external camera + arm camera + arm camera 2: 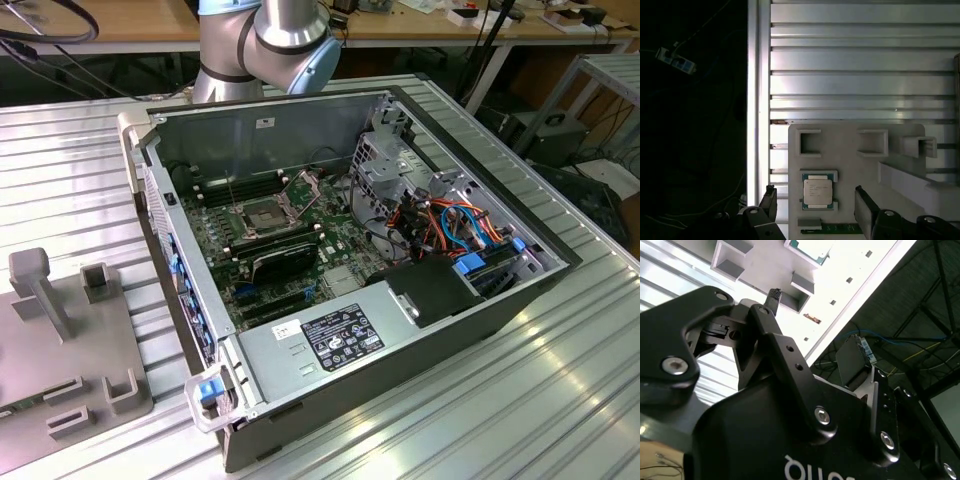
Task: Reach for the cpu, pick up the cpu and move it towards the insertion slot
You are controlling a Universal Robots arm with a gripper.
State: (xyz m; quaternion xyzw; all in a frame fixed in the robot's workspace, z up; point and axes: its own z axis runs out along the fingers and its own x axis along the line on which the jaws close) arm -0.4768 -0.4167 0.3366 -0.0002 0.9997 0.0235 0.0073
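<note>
So here's where things sit. The cpu point(818, 192), a small square chip with a silver metal lid and a green rim, is lying flat in a shallow seat in a pale grey plastic fixture plate point(850, 170). It's near the plate edge that runs along the rim of the ribbed aluminium table point(840, 60). Nothing is gripping it.

The black two-finger gripper point(816, 210) is spread wide. In the first wrist view its dark fingers point(866, 210) stand well apart, one on each side of the cpu, and neither one is touching it. I honestly can't tell how high the tips are above the plate. In the second wrist view you get the black gripper body up close, with one fingertip poking out against the grey plate and a corner of the cpu beyond it.

Over in the exterior view, the grey metal arm point(270, 35) rises behind the far edge of the table. An open dark grey desktop computer case point(260, 125) lies on its side in the middle of the table. Inside it on the green motherboard point(215, 225) is the insertion slot point(262, 217), a small square socket with a silver frame and a dark centre. Its thin hinged metal plate point(303, 187) looks flipped up. A black ribbed shroud point(285, 262) sits just beside the slot, on the near side. The fixture plate is well apart from the slot, out by the table's edge on the exterior view's left.
</note>
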